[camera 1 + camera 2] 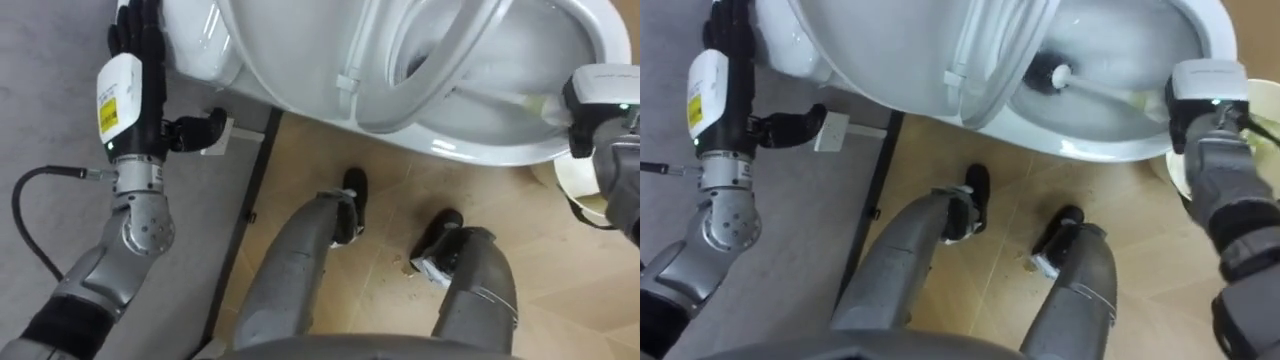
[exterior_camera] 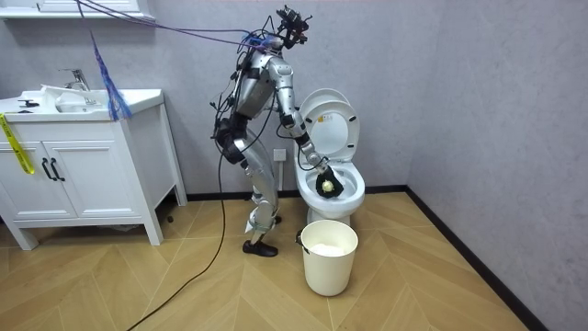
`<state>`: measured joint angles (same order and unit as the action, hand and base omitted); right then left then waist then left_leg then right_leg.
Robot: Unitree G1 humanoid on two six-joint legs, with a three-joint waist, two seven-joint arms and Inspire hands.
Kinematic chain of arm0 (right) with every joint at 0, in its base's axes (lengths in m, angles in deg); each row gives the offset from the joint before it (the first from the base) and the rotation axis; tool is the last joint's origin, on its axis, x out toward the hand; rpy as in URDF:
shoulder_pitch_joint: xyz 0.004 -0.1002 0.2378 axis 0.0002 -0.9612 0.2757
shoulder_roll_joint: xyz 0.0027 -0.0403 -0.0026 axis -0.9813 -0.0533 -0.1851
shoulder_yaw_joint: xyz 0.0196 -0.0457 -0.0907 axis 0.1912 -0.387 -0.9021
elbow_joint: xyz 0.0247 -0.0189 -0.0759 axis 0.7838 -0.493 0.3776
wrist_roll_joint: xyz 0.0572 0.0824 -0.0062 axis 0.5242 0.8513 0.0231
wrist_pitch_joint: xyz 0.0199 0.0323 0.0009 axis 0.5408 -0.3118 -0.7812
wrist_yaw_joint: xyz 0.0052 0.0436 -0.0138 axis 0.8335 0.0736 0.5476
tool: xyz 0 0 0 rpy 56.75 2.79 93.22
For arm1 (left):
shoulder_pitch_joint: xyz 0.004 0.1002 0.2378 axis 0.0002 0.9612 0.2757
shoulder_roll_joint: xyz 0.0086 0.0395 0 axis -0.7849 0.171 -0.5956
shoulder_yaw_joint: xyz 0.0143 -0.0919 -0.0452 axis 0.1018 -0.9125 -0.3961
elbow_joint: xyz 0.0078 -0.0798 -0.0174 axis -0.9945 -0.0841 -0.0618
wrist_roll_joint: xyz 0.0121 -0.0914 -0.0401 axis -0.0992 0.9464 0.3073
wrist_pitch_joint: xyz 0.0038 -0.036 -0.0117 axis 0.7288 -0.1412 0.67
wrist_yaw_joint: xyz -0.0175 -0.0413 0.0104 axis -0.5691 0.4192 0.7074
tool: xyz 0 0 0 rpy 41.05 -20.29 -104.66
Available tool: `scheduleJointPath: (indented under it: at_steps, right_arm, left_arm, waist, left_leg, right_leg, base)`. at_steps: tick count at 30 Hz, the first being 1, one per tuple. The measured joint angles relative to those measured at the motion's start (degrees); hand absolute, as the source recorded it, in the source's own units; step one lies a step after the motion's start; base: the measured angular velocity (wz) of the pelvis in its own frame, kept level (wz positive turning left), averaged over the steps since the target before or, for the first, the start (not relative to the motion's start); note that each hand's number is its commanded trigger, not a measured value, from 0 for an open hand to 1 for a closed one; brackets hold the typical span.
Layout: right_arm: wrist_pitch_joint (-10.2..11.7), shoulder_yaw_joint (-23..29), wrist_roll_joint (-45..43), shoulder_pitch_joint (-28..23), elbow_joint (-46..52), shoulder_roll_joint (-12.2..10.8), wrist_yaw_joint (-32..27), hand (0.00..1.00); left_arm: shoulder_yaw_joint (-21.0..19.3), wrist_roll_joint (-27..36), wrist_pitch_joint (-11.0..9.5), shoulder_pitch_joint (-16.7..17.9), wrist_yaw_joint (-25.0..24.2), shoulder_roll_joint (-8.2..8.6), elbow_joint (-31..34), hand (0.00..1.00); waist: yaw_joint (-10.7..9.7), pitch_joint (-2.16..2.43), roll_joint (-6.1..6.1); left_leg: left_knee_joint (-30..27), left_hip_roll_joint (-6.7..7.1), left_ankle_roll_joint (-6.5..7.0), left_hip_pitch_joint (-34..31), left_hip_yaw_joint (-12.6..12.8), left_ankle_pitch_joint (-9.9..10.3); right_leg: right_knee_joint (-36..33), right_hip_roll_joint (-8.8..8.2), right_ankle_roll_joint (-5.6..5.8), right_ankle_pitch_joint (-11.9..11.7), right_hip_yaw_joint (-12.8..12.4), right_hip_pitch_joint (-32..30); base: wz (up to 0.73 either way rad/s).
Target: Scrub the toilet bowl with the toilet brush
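On the wood floor (image 1: 560,300), close against the toilet (image 1: 1090,140), the robot is stood with its trunk bent over the bowl. The right hand (image 1: 1202,88) is seen at the bowl's near rim, on the robot's right. It is clamped on the brush (image 1: 1100,88) handle, though the fingers are mostly hidden behind the back of the hand. The brush is held inside the bowl: the pale handle is slanted down from the hand and the dark head is set low against the inner wall. A white bucket (image 2: 329,262) is placed on the floor just beside the toilet's front, below the right hand.

The left hand (image 1: 135,45) is raised on the robot's left, alongside the toilet's outer side, near the grey wall (image 1: 40,100). Its thumb is stuck out toward a small white wall plate (image 1: 218,135), just beside it. Its fingers are cut off at the top edge, so spread or closed cannot be told.

Further back, the lid (image 2: 333,124) is stood upright. At the room view's left, well apart, a white sink cabinet (image 2: 83,170) is set against the wall.
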<state>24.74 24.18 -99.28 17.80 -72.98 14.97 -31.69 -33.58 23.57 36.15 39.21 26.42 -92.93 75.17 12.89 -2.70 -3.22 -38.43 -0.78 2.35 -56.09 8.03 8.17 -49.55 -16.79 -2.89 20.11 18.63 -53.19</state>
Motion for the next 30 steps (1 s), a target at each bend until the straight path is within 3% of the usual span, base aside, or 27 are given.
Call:
scheduleJointPath:
  at_steps: [2,3,6,10,13,16,17,19,21,24,27,30]
  right_arm:
    - [0.2,2.6,7.2,1.1,-2.8,-0.1,-0.6,1.00]
    - [0.1,3.8,9.1,1.7,-4.8,-0.1,-0.8,1.00]
    - [0.2,5.9,9.7,1.7,-7.6,-0.8,-0.8,1.00]
    - [0.1,6.4,7.2,1.3,-8.2,-1.7,-0.9,1.00]
    - [-1.3,6.3,1.2,-1.0,-4.1,-2.7,-1.5,1.00]
    - [-2.9,5.3,-8.0,-2.9,2.0,-4.7,-1.6,1.00]
    - [-3.1,4.4,-11.5,-4.6,5.6,-5.1,-1.5,1.00]
    - [-7.2,4.3,-15.9,-6.5,9.3,-7.7,-1.5,1.00]
    - [-11.3,4.7,-19.6,-10.5,17.2,-8.1,0.2,1.00]
    - [-15.3,4.7,-23.3,-13.8,25.2,-9.6,3.6,1.00]
    - [-17.6,4.7,-29.2,-16.9,32.0,-10.0,6.8,1.00]
    - [-17.8,4.7,-34.3,-18.8,33.6,-9.8,7.4,1.00]
  left_arm:
    - [-0.1,0.1,0.8,0.0,-0.3,0.00,1.7,0.00]
    - [-0.4,-0.1,0.8,0.0,-0.4,0.02,2.2,0.00]
    - [-1.6,-1.9,0.8,0.1,-0.5,0.40,2.2,0.00]
    - [-1.9,-2.6,1.4,-0.1,-1.2,0.97,1.2,0.00]
    - [-1.9,-2.5,1.9,-0.1,-2.2,1.15,0.2,0.00]
    - [-1.8,-3.0,2.4,-0.1,-2.5,1.84,-0.5,0.00]
    - [-1.5,-3.3,2.4,-0.1,-2.8,2.37,-1.4,0.00]
    - [-1.5,-3.0,2.5,1.4,-3.0,2.61,-1.6,0.00]
    - [-1.9,-3.0,3.2,3.3,-2.1,3.05,-0.9,0.00]
    - [-2.7,-1.5,3.5,4.5,-1.2,3.10,-0.9,0.00]
    - [-2.9,2.0,3.4,5.2,0.1,3.11,-1.1,0.00]
    - [-2.9,3.1,3.3,6.5,2.0,3.06,-1.3,0.00]
  waist:
    - [-1.0,-0.01,0.10]
    - [-1.4,0.22,0.24]
    - [-2.1,0.24,0.83]
    - [-2.0,0.26,0.76]
    - [-1.2,0.30,-0.12]
    - [0.5,0.40,-1.94]
    - [1.2,0.40,-3.29]
    - [1.7,0.51,-3.92]
    - [1.3,1.04,-4.70]
    - [1.4,1.13,-5.33]
    - [1.4,1.10,-5.64]
    - [0.3,1.16,-6.12]
  left_leg:
    - [-0.2,0.75,0.61,-0.6,-0.1,-0.4]
    - [-0.3,1.17,0.85,-1.0,-0.1,-0.5]
    - [-0.3,1.39,1.27,-1.2,-0.3,-0.8]
    - [-0.1,1.29,1.57,-0.6,-0.2,-0.9]
    - [1.1,0.72,1.58,0.4,-0.1,-0.8]
    - [1.8,-0.39,1.34,0.5,-0.3,-1.0]
    - [1.8,-0.66,1.32,0.8,-0.3,-1.0]
    - [2.3,-0.86,1.27,1.4,-0.1,-1.0]
    - [3.1,-0.98,0.95,1.4,-0.1,-0.9]
    - [2.8,-3.19,-0.08,1.9,-0.4,-0.2]
    - [2.7,-4.64,-1.12,2.5,-1.0,0.3]
    - [3.1,-4.65,-1.69,2.8,-1.9,0.7]
  right_leg:
    - [-0.8,-0.96,0.36,0.3,0.3,-0.3]
    - [-1.3,-1.33,0.66,0.5,-0.1,-0.8]
    - [-1.1,-1.21,1.18,0.2,0.0,-0.8]
    - [-0.7,-0.67,1.32,-0.7,-0.4,-0.3]
    - [1.1,0.37,1.71,-1.3,-0.4,0.8]
    - [3.9,2.20,1.25,-2.8,0.4,1.7]
    - [4.8,2.88,1.10,-3.2,0.6,2.5]
    - [5.2,3.04,1.12,-3.2,0.2,2.7]
    - [6.2,3.24,0.76,-3.4,0.7,2.8]
    - [9.2,5.79,-0.04,-4.2,2.0,4.8]
    - [11.3,7.40,-0.61,-4.4,2.5,6.4]
    - [11.5,7.77,-0.80,-3.8,2.9,7.2]
  base:
    - [0.26]
    - [0.22]
    - [0.05]
    - [-0.10]
    - [-0.18]
    - [-0.20]
    - [-0.08]
    - [-0.08]
    - [-0.10]
    - [-0.19]
    - [-0.10]
    - [0.08]
